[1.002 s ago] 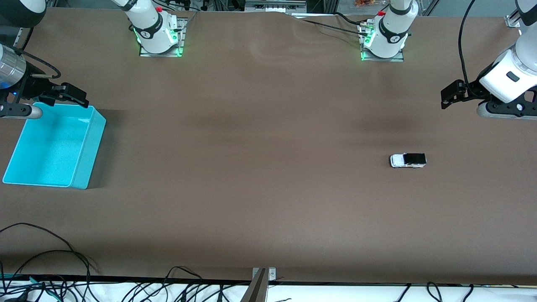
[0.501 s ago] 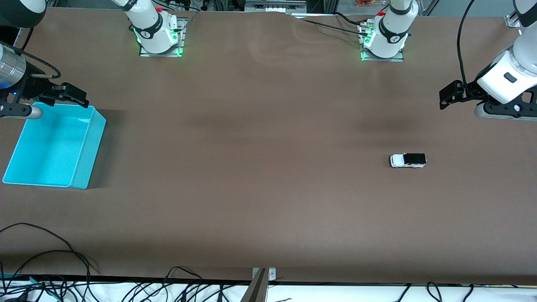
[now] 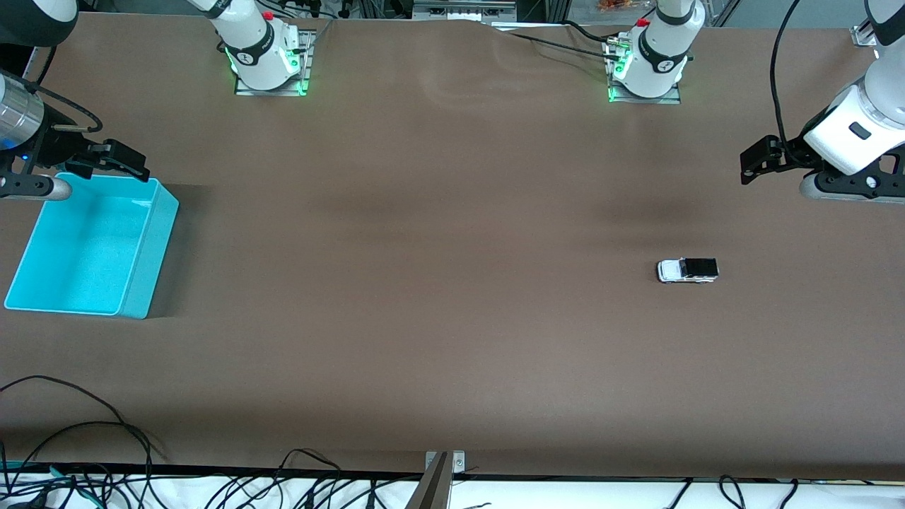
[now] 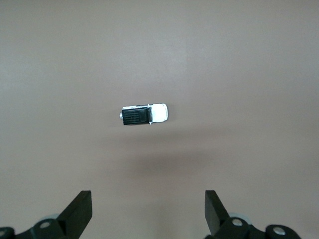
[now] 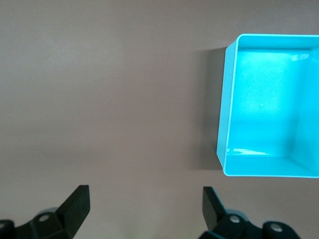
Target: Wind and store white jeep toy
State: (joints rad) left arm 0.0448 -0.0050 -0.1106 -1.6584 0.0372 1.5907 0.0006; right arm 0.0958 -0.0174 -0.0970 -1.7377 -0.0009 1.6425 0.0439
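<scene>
The white jeep toy (image 3: 687,270), white with a black rear section, stands on the brown table toward the left arm's end. It also shows in the left wrist view (image 4: 144,114). My left gripper (image 3: 758,160) is open and empty, up in the air over the table near that end, apart from the jeep; the left wrist view (image 4: 148,211) shows its fingers spread wide. The turquoise bin (image 3: 152,244) stands empty at the right arm's end and shows in the right wrist view (image 5: 225,124). My right gripper (image 3: 117,160) is open and empty over the table beside the bin.
Both arm bases (image 3: 265,60) (image 3: 647,67) stand along the table's edge farthest from the front camera. Loose cables (image 3: 85,452) lie along the edge nearest the front camera. A metal bracket (image 3: 437,481) sits at the middle of that edge.
My left gripper has not moved. The jeep, the bin and the right arm have not moved.
</scene>
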